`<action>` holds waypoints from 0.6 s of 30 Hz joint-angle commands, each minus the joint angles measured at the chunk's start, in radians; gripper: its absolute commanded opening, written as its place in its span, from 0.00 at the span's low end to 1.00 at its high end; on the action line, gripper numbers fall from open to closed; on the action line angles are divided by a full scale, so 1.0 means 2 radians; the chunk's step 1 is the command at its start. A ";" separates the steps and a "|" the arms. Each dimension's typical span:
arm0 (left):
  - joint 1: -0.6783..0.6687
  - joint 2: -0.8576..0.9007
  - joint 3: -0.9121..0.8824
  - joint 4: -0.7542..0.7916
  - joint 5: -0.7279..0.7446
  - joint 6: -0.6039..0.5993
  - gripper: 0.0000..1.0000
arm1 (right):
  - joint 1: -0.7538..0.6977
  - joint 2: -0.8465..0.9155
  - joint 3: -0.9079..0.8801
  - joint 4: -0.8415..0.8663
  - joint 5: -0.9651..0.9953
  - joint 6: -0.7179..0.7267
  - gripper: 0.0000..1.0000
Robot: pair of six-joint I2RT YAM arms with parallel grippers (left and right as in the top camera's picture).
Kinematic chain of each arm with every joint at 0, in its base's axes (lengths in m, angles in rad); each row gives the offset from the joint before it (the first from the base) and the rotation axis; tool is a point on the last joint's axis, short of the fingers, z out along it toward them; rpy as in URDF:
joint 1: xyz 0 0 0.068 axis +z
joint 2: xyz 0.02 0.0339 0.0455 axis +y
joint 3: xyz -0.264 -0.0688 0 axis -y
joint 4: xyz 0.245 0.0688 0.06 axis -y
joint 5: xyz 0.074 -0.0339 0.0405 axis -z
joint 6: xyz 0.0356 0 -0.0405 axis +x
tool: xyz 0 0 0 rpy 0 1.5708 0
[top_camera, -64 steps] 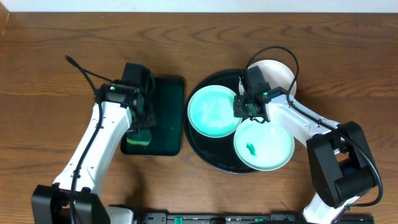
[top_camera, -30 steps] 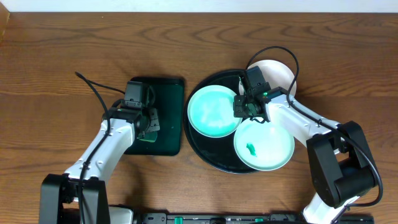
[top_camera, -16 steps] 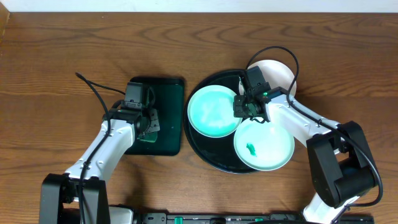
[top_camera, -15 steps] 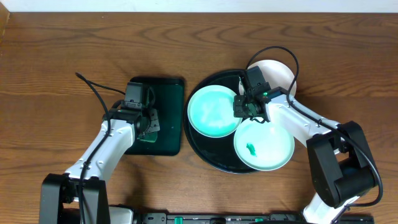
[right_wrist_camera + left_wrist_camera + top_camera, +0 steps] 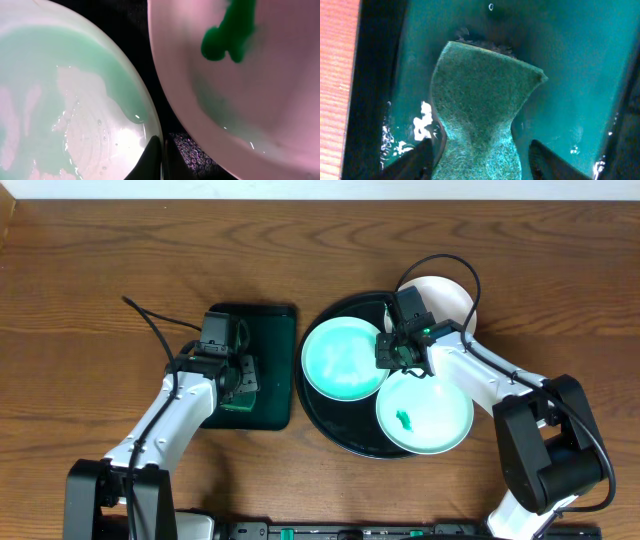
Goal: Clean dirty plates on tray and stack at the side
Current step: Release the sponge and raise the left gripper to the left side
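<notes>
While none is stacked, plates (image 5: 343, 358): three sitting on tray (image 5: 330, 420), five-o'clock one smeared.
Left gripper (image 5: 482, 159): hanging spread over sponge (image 5: 480, 90).
Right gripper (image 5: 157, 155): pressing together at plate rim.

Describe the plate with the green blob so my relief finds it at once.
On the wooden table, find the large round black tray. Of the plates on it, take the mint green plate at its near edge. It shows a small dark green smear; the other mint plate has only pale streaks.
</notes>
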 commanded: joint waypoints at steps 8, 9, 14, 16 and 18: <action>0.008 -0.093 0.060 -0.013 0.004 -0.005 0.74 | 0.011 0.007 -0.001 0.002 -0.021 -0.006 0.08; 0.013 -0.105 0.066 -0.013 0.004 -0.010 0.75 | 0.011 0.007 -0.001 0.001 -0.021 -0.006 0.10; 0.054 -0.150 0.078 -0.010 -0.023 -0.018 0.75 | 0.011 0.007 -0.001 0.001 -0.021 -0.006 0.24; 0.068 -0.158 0.078 -0.010 -0.037 -0.018 0.76 | 0.011 0.007 -0.001 0.001 -0.021 -0.006 0.24; 0.085 -0.160 0.078 -0.011 -0.044 -0.018 0.76 | 0.011 0.007 -0.001 0.001 -0.022 -0.006 0.26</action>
